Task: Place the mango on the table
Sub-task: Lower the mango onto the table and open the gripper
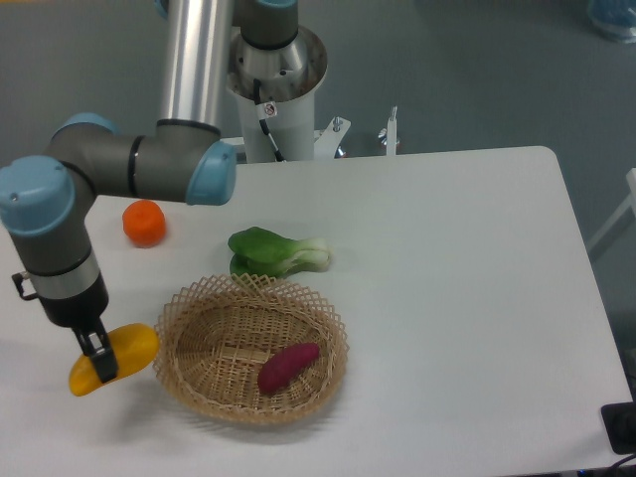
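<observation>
— One smooth yellow-orange oblong mango (117,358) sits clamped in our black two-finger claw (99,360), over the white flat table (467,298)?

— Yes. We see the round woven wicker basket (249,347), holding a purple-red sweet potato (287,366), just right of the claw.

Smooth, glossy yellow mango (117,358), matt white table (457,298), rough woven wicker basket (248,348) at lower centre, shiny metal arm tube (197,60) with blue plastic caps
</observation>
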